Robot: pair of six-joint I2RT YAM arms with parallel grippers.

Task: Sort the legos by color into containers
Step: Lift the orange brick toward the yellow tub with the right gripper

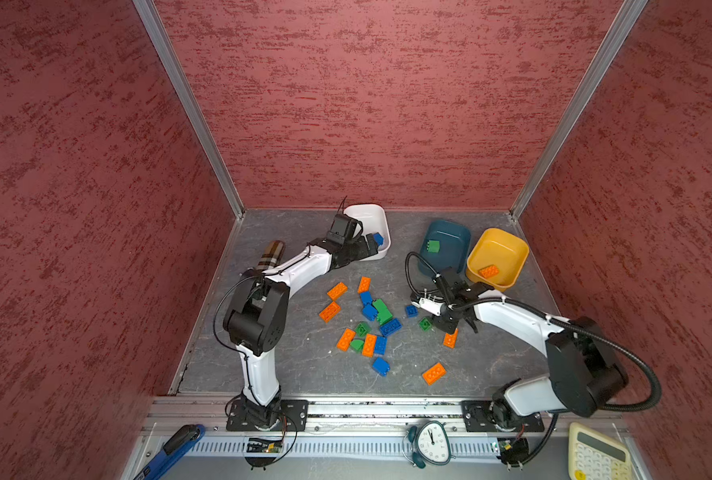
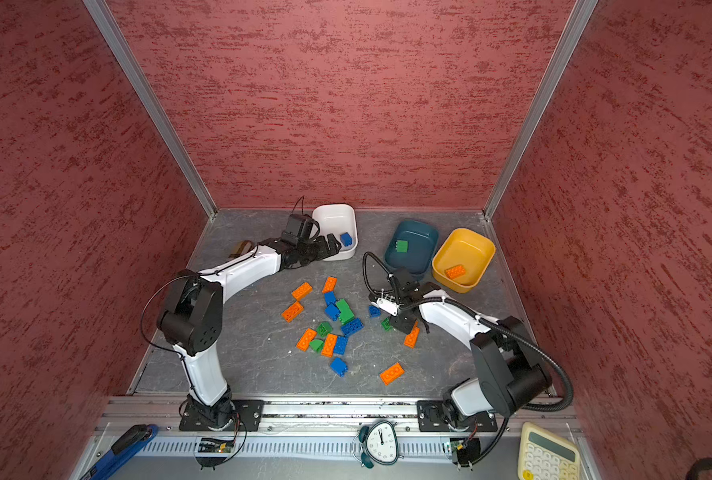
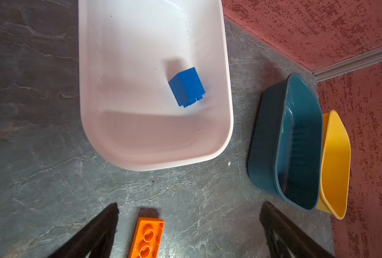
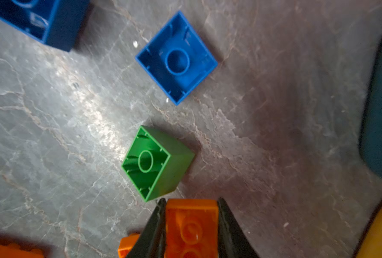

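My right gripper [image 4: 191, 201] is shut on an orange lego [image 4: 192, 225], its fingers pressed against both long sides, low over the floor [image 1: 450, 338]. A green square lego [image 4: 156, 163] and a blue one [image 4: 176, 58] lie upside down just beyond it. Several more orange, blue and green legos [image 1: 366, 316] are scattered mid-table. My left gripper [image 3: 190, 205] is open and empty beside the white bowl [image 1: 381, 216], which holds one blue lego [image 3: 186, 87]. The teal bowl [image 1: 449, 232] holds a green lego [image 1: 432, 246]. The yellow bowl [image 1: 512, 245] holds an orange lego [image 1: 488, 271].
A plaid pouch [image 1: 271, 253] lies behind the left arm. An orange lego [image 3: 147, 236] lies under the left gripper. Red walls close three sides. A clock [image 1: 431, 442], a calculator [image 1: 597, 455] and a blue tool [image 1: 175, 446] sit beyond the front rail.
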